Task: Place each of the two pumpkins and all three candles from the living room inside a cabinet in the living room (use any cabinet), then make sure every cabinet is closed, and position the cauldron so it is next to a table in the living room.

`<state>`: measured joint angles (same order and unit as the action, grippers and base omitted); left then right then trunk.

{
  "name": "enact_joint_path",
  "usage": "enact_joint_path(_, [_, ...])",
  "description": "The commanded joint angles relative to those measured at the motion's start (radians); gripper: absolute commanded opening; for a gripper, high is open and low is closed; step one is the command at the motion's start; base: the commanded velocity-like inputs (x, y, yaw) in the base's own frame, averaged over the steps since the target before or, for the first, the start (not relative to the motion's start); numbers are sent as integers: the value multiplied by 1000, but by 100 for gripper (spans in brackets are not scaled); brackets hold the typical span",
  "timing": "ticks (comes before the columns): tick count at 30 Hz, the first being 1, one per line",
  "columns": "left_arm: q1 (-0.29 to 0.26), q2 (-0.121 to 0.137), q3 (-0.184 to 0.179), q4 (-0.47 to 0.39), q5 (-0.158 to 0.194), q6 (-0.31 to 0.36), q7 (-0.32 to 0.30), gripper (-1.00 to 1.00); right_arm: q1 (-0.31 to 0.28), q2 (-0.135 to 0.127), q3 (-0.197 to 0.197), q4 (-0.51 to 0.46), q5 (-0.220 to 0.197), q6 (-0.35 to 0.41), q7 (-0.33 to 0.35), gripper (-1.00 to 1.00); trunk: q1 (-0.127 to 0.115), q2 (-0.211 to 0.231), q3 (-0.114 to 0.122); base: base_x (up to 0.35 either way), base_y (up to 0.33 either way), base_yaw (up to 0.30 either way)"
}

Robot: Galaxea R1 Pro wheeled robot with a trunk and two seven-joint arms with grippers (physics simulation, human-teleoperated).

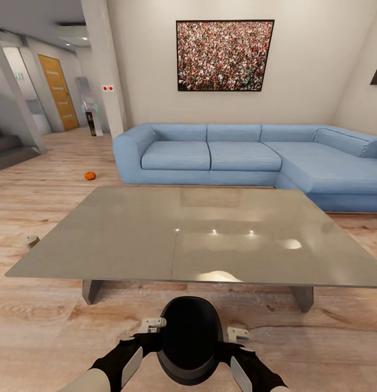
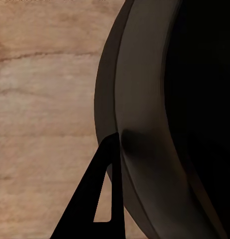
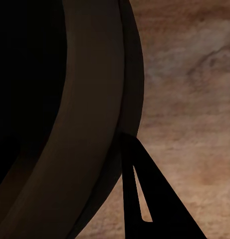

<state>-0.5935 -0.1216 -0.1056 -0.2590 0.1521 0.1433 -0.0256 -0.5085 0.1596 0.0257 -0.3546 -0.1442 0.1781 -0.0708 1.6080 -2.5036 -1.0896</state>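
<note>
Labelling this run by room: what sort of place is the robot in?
Most likely a home living room: a blue corner sofa under a large framed picture, a low glossy coffee table on wood flooring, and a hallway with a wooden door beyond.

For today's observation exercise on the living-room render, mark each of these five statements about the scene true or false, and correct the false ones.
1. The cauldron is held between the two arms, just in front of the table. True.
2. A pumpkin sits on the sofa. False: it lies on the wooden floor, left of the sofa.
3. The table top carries three candles. False: nothing stands on it; one candle sits on the floor by its left edge.
4. A framed picture hangs above the sofa. True.
5. The sofa is red. False: it is blue.
</note>
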Motion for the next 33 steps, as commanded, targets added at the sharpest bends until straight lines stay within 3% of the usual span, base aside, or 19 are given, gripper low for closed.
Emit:
enact_joint_path(1, [0,0,-19,-5,14,-5,1,-100,0,11,3,0,-31,4,13,-100,0,0,-1,0,0,0])
enact_joint_path(23, [0,-1,-19,-5,14,-6,1,-100,0,11,3,0,-31,6,13,-100,0,0,-1,34,0,0])
enact_joint_path(26, [0,-1,-19,-5,14,-5,1,-100,0,11,3,0,-31,5,13,-100,1,-1,-12,0,0,0])
enact_joint_path(33, [0,0,-19,-5,14,-10,1,-100,0,11,3,0,-30,5,13,-100,1,-1,-12,0,0,0])
